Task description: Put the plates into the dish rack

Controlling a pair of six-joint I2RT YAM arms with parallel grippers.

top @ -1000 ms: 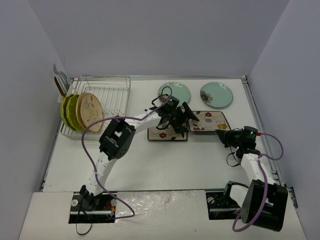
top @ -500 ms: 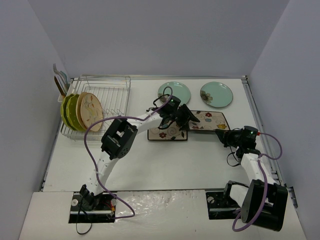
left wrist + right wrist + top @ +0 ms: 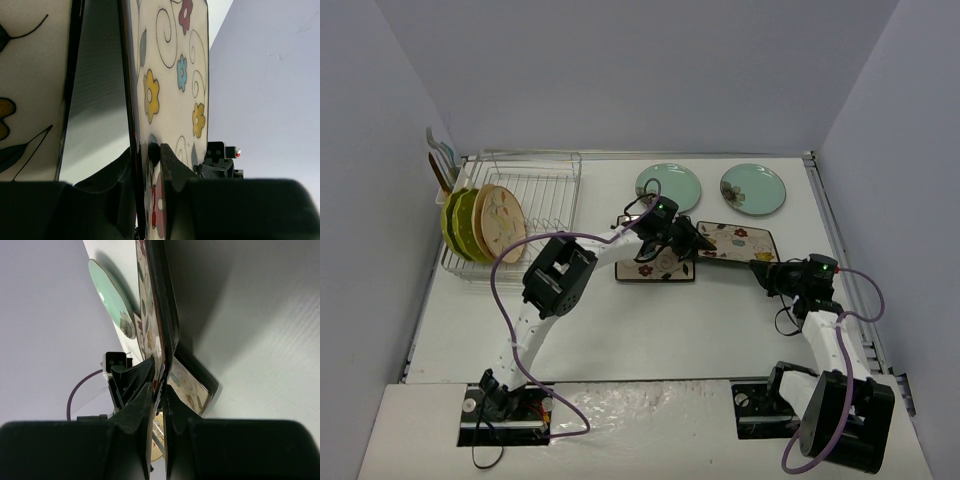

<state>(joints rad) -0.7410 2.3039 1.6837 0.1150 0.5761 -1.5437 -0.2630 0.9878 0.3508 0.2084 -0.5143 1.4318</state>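
Observation:
A square dark-rimmed floral plate is held at both ends, tilted off the table. My left gripper is shut on its left edge. The right gripper is shut on its right corner. A second square plate lies flat just left of it. Two pale teal plates rest at the back. The dish rack stands at the far left, with lime-green plates and a cream plate upright in it.
A white utensil holder hangs on the rack's left end. Grey walls close in the table at the back and sides. A metal rail runs along the right edge. Purple cables loop off both arms.

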